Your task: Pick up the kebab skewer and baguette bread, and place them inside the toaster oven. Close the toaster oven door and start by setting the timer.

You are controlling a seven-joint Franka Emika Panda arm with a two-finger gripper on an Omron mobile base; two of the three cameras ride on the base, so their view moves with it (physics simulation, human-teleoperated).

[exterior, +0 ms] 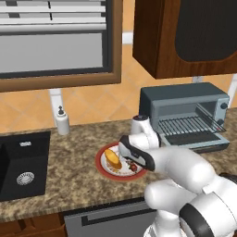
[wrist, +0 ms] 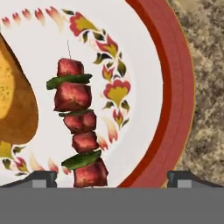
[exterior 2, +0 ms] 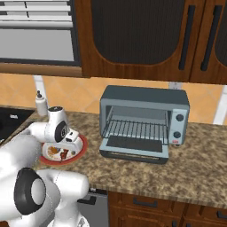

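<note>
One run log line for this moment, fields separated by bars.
pincer open above kebab skewer | baguette bread on plate | toaster oven door open

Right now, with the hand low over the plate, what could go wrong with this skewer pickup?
The kebab skewer lies nearer the left fingertip than the right, so the hand may close off-centre and tip it or knock it aside. The baguette bread lies close beside the skewer; a finger coming down could shove it. The skewer lies flat on the plate, so the fingers might scrape the plate or slip off the thin stick.
</note>
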